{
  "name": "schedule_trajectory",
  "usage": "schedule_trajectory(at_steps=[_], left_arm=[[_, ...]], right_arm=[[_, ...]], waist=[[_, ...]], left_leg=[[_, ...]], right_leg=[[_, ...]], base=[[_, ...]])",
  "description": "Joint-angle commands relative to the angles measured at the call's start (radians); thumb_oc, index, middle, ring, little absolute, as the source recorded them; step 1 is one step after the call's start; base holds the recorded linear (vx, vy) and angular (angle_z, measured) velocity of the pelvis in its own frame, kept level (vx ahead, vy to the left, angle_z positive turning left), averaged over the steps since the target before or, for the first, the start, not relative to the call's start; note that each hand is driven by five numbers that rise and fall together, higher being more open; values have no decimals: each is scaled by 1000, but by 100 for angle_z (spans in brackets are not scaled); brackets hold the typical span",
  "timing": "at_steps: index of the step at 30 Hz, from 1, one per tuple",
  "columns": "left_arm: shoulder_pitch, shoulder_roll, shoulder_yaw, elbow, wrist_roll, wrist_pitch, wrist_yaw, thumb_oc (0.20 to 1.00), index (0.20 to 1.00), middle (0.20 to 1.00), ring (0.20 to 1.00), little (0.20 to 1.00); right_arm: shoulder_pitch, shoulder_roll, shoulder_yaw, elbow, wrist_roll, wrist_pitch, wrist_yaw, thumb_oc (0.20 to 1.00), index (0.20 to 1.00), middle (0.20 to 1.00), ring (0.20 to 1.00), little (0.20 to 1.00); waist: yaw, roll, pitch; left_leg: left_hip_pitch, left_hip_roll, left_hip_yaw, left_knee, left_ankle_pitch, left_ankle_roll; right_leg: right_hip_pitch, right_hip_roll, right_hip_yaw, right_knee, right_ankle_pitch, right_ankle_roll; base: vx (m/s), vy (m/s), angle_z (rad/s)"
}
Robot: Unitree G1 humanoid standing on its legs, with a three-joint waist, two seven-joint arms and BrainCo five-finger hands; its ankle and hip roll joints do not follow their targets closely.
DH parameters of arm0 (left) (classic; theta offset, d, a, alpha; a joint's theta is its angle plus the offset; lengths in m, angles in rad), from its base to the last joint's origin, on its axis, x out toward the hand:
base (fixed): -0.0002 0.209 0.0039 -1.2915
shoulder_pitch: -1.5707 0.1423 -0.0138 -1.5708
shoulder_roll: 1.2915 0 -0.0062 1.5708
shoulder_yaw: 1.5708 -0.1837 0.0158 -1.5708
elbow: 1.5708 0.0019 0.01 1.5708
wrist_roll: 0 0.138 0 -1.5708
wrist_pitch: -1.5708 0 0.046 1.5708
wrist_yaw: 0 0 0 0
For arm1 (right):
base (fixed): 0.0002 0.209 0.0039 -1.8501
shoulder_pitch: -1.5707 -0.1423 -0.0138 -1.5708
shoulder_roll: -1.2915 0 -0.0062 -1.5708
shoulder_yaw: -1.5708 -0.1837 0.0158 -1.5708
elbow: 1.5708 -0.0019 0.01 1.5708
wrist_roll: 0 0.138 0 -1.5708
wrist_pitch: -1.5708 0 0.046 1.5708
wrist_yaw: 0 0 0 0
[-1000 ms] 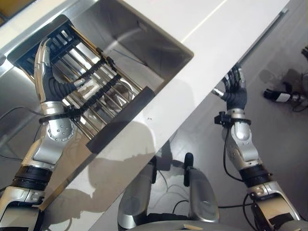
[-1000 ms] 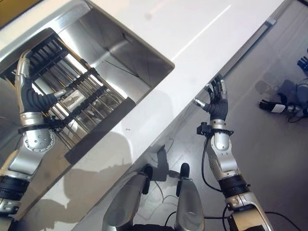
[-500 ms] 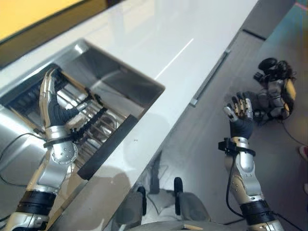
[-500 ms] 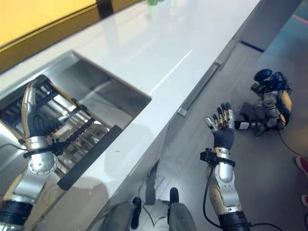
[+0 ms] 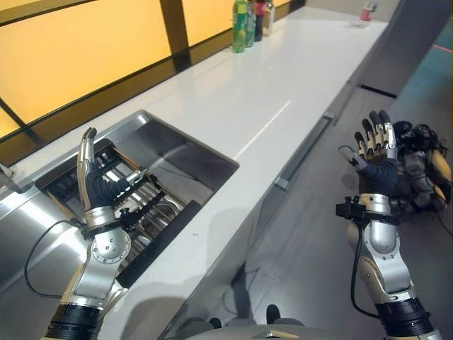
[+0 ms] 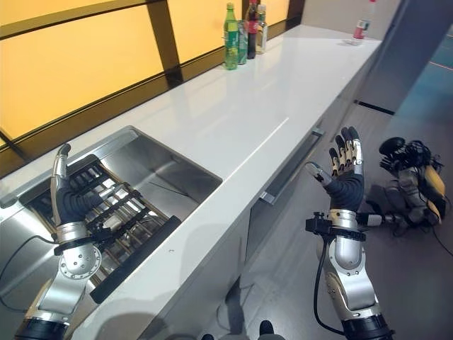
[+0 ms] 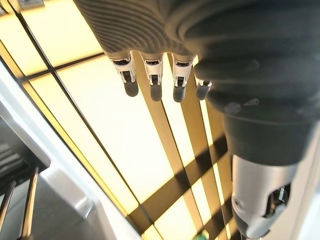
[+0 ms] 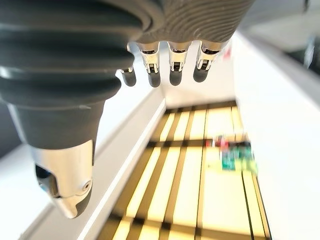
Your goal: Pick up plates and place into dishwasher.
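One rack (image 5: 141,212) (in sink (image 5: 191,159)).

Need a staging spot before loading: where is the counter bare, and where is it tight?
The white counter is bare from the sink to the bottles at the far window end. The rack in the sink is crowded with bars, and the left hand hangs over it. The right hand is off the counter's front edge.

No text, label or number can be read; the bottles' (image 6: 231,37) labels are too small.
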Motion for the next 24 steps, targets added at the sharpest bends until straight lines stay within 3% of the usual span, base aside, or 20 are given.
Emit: schedule_trajectory(at_steps=[1, 5, 9, 13, 14, 16, 19, 24], left_arm=[[-7, 66, 64, -64, -41, -50, 24, 1000, 1000, 1000, 1000, 1000], [-2, 66, 82, -68, -75, -80, 19, 1000, 1000, 1000, 1000, 1000], [6, 46, 117, -82, -143, -125, -6, 1000, 1000, 1000, 1000, 1000], [-33, 11, 105, -80, -222, -129, -72, 1000, 1000, 1000, 1000, 1000], [-71, -14, 75, -67, -237, -117, -90, 1000, 1000, 1000, 1000, 1000], [-112, -31, 41, -53, -272, -98, -104, 1000, 1000, 1000, 1000, 1000], [-136, -54, -1, -31, -310, -64, -104, 1000, 1000, 1000, 1000, 1000], [-147, -69, -27, -39, -320, -8, -116, 1000, 1000, 1000, 1000, 1000]], right_arm=[[-109, -35, 29, -80, 9, 2, 63, 1000, 1000, 1000, 1000, 1000], [-185, -54, 91, -78, 10, 28, 61, 1000, 1000, 1000, 1000, 1000], [-241, -51, 150, -56, 3, 55, 55, 1000, 1000, 1000, 1000, 1000], [-252, -44, 157, -32, -2, 65, 51, 1000, 1000, 1000, 1000, 1000], [-254, -40, 162, -17, 0, 67, 49, 1000, 1000, 1000, 1000, 1000], [-267, -37, 171, 5, 11, 84, 50, 1000, 1000, 1000, 1000, 1000], [-287, -20, 195, 62, 19, 96, 65, 1000, 1000, 1000, 1000, 1000], [-259, 4, 166, 71, 35, 117, 58, 1000, 1000, 1000, 1000, 1000]], waist=[[73, -63, -58], [131, -71, -49], [185, -60, -38], [162, -55, -42], [138, -56, -44], [113, -54, -55], [103, -40, -71], [86, -23, -108]], left_leg=[[-63, 42, 8, 93, -67, -10], [-106, 67, -40, 111, -24, -41], [-151, 98, -62, 91, 57, -77], [-190, 118, 72, 122, 78, -96], [-200, 117, 167, 177, 73, -100], [-186, 122, 228, 174, 52, -98], [-135, 100, 201, 106, 39, -94], [-48, 109, 214, -26, 41, -89]], right_leg=[[-23, 25, -35, 105, -87, -31], [-12, 33, -99, 107, -104, -61], [0, 40, -156, 88, -112, -77], [7, 28, -238, 84, -119, -83], [11, 18, -273, 81, -116, -84], [5, 8, -297, 82, -113, -78], [11, 4, -281, 72, -102, -67], [31, -11, -279, 63, -94, -36]], base=[[7, -90, 63], [-26, -110, 56], [-77, -37, 62], [-105, 55, 101], [-79, 86, 109], [-35, 169, 105], [51, 198, 73], [62, 149, 41]])
